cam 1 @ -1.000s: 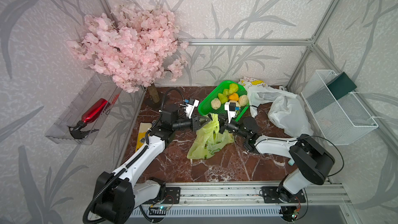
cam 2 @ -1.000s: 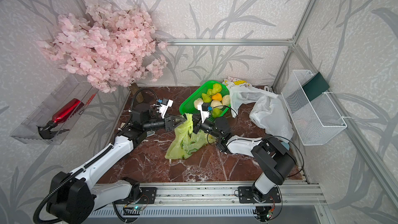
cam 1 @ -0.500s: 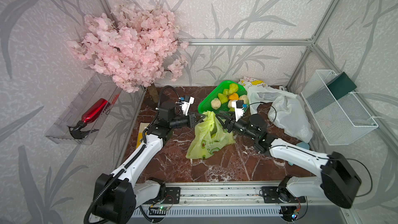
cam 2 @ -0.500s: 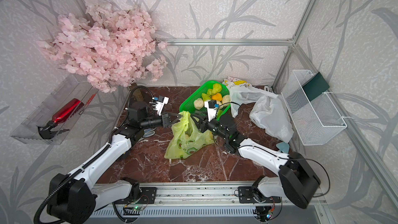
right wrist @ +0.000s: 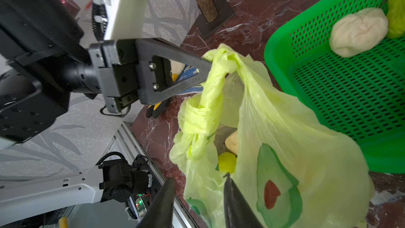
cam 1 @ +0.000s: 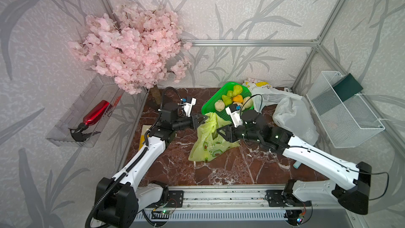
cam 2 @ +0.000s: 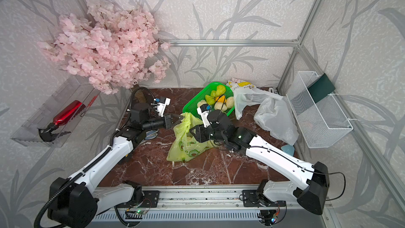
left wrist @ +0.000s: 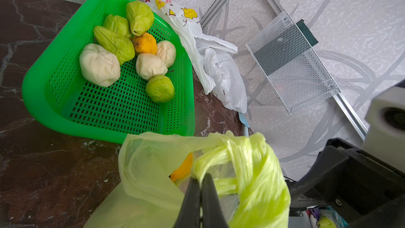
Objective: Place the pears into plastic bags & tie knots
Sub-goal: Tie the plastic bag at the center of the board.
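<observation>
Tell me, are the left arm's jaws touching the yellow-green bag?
Touching. The left wrist view shows the left gripper with its jaws shut on the twisted handle of the yellow-green bag.

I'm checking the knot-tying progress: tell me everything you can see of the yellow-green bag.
The yellow-green bag is thin, translucent, crinkled plastic printed with avocados. It sits slumped on the marble table next to the green basket. Its twisted handles form a loose knot; the left gripper is shut on a handle strand. The right gripper hangs open at its side. Pears show inside.
</observation>
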{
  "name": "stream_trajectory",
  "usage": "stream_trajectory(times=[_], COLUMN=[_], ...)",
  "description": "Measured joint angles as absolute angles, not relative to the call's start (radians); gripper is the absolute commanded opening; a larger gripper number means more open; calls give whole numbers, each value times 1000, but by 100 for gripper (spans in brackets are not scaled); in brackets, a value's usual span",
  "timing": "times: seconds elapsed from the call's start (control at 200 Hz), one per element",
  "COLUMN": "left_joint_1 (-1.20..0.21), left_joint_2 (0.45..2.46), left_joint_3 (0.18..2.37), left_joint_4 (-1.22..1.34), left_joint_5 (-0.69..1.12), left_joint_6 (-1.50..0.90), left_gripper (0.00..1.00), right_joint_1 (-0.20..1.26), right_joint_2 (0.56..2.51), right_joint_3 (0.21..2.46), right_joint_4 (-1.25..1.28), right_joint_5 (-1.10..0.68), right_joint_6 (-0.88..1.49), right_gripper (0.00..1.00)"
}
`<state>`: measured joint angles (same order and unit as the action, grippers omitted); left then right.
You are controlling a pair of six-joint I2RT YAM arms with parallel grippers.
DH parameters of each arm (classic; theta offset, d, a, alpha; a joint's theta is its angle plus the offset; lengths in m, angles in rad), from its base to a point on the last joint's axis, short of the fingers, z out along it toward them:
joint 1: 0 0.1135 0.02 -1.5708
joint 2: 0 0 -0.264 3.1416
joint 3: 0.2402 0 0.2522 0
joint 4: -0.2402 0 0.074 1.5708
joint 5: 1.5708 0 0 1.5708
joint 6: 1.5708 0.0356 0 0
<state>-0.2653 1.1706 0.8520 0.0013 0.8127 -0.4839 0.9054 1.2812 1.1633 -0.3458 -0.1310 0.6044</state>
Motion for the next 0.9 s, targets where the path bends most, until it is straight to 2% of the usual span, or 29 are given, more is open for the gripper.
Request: stream_trajectory(times=[0.215, 0.475, 0.705, 0.9], left_joint_1=[-265, -265, -265, -265], left_joint_2=[1168, 1166, 1166, 1166], left_joint_3=[852, 851, 849, 849], left_joint_4=[14, 16, 15, 15], left_joint_5=[821, 825, 830, 832], left_joint_6=[-491, -491, -491, -491], left_gripper=[0, 0, 0, 0], right_joint_1=[905, 905, 913, 920], right_joint_2=[1346, 1328, 1299, 1348], right_joint_3=[1166, 1166, 1172, 1183], right_joint_4=[-345, -341, -337, -306], right_joint_5=[-143, -138, -131, -139], right_joint_6=[647, 688, 707, 712], right_gripper=[37, 37, 43, 40])
